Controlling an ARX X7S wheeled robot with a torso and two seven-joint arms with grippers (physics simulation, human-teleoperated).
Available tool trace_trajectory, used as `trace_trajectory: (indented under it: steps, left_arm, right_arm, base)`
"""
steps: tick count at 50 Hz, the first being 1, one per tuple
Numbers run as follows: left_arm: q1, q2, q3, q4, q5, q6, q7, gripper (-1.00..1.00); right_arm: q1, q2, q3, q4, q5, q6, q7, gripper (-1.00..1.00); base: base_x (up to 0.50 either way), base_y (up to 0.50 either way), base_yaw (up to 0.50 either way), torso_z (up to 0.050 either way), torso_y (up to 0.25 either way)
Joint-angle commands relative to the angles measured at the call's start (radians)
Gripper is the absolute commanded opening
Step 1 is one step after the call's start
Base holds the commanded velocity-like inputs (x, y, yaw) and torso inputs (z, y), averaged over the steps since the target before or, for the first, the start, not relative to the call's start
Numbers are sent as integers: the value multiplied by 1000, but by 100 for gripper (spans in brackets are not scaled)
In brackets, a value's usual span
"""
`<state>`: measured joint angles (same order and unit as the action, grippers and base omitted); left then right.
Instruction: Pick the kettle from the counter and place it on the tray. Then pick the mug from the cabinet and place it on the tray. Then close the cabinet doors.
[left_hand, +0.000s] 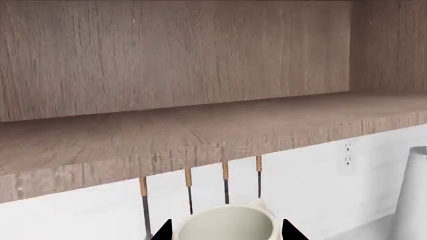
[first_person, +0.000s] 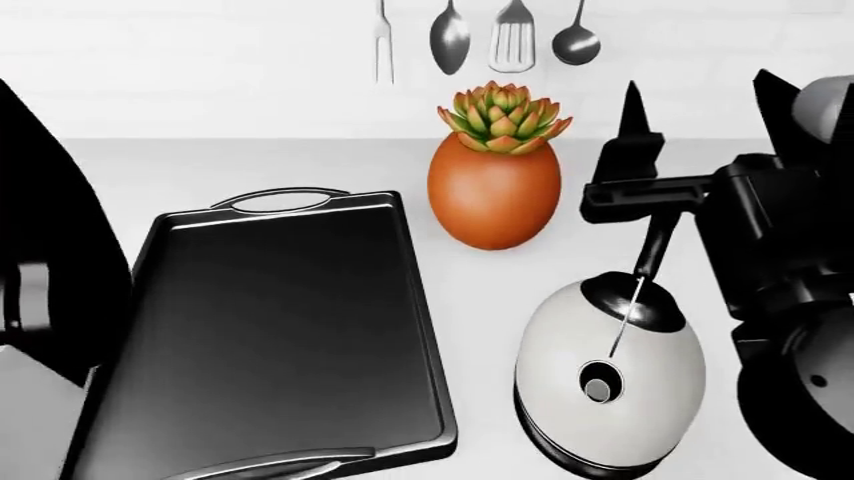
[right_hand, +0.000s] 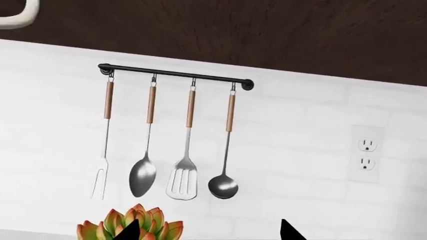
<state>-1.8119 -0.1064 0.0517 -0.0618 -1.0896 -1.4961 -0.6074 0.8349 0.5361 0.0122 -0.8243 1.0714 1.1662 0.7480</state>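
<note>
Left gripper (left_hand: 227, 231) clamps the mug (left_hand: 230, 226), up just below the cabinet shelf (left_hand: 200, 135). Right gripper (first_person: 694, 110) hangs wide and empty, the kettle (first_person: 611, 385) on the desk (first_person: 267, 165) right beneath it, beside the bare tray (first_person: 267, 320).

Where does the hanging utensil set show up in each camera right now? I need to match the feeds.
Head view: utensils along the top edge, above the succulent pot.
Right wrist view: mid-frame, all four hanging from a black rail.
Left wrist view: only the wooden handles and metal stems show, below the cabinet shelf.
Shared landmark: the white tiled wall.
</note>
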Motion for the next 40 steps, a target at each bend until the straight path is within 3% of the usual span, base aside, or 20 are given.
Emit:
trace_trajectory:
  steps: [1,9,22,33,40]
  left_arm:
    - [211,-60,63,60,-26,79,-3,-100]
    - [373,-133,164,33,96,242,113,-100]
    - [475,-192,260,-65,243,422,200,-100]
    - [482,-208,304,-137,307,483,226,-100]
    - [458,-213,356,-292,432,622,241,-100]
  right_arm:
    - [-17,2,-19,11,-26,-24,-13,100]
    - [-32,12,-14,16,-40,-45,-22,100]
    - [-18,27,18,4,11,-35,-4,100]
    - [-10,28,14,0,22,-32,8,100]
    - [-8,33,15,2,26,-34,11,100]
  base:
    - [0,0,0,0,0]
    - [0,0,0,0,0]
    - [0,0,0,0,0]
    - [0,0,0,0,1]
    - [0,0,0,0,1]
